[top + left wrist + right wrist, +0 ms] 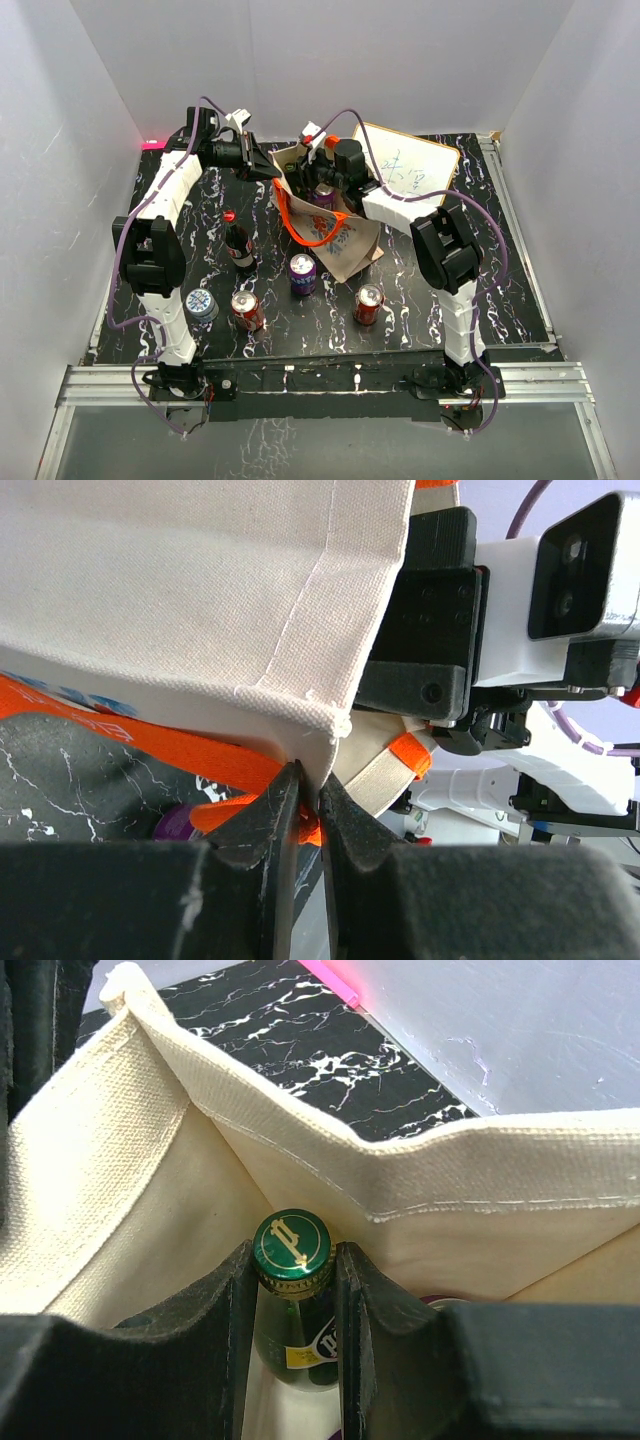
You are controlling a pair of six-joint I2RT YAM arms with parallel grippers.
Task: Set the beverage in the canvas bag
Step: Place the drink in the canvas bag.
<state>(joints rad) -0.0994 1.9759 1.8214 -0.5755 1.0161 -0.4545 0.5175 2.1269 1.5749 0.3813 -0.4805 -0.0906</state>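
The canvas bag (345, 240) stands open mid-table, beige with orange handles and a floral print. My left gripper (270, 170) is shut on the bag's rim, pinching the cloth and orange strap in the left wrist view (310, 798). My right gripper (322, 182) reaches down into the bag's mouth. In the right wrist view it (292, 1270) is shut on the neck of a green glass bottle (292, 1245) with a green and gold cap, inside the bag (120, 1190). A purple can (323, 196) shows inside the bag beside it.
On the table in front of the bag stand a dark cola bottle (238, 246), a purple can (302, 273), two red cans (247, 310) (368, 304) and a blue-grey can (201, 304). A white board with writing (410, 170) lies behind the bag.
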